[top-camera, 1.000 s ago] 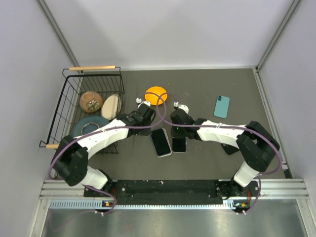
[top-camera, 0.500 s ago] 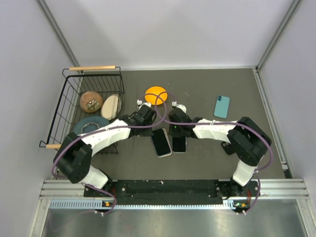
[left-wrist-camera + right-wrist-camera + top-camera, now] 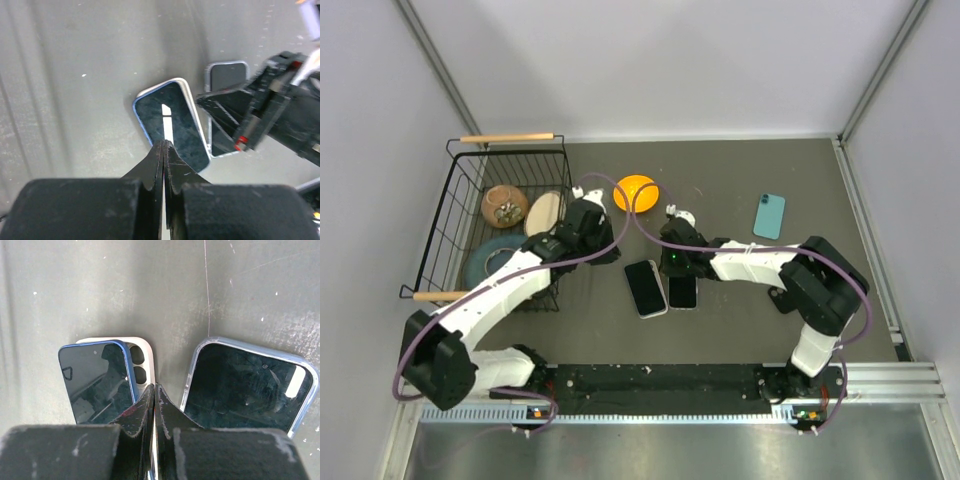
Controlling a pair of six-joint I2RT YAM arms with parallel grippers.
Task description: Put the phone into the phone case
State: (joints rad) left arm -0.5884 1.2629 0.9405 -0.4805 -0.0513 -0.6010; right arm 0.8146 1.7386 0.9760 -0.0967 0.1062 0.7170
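Note:
The phone lies flat at mid-table with its black screen up. It appears seated inside the clear rim of the phone case. The phone also shows in the right wrist view and in the left wrist view, where my right gripper partly hides it. My right gripper is shut and empty. Its tips are at the gap between this phone and a white-rimmed phone. My left gripper is shut and empty, up and to the left of both phones, with its tips in the air beyond the white-rimmed phone's far left corner.
The white-rimmed phone has a blue edge and two camera holes showing beside it. A teal phone lies at the right. An orange disc lies behind the arms. A black wire basket with several items stands at the left.
My left arm has drawn back to the left, away from the white-rimmed phone. My right gripper has shifted slightly left and stays by the phones. Neither phone has moved.

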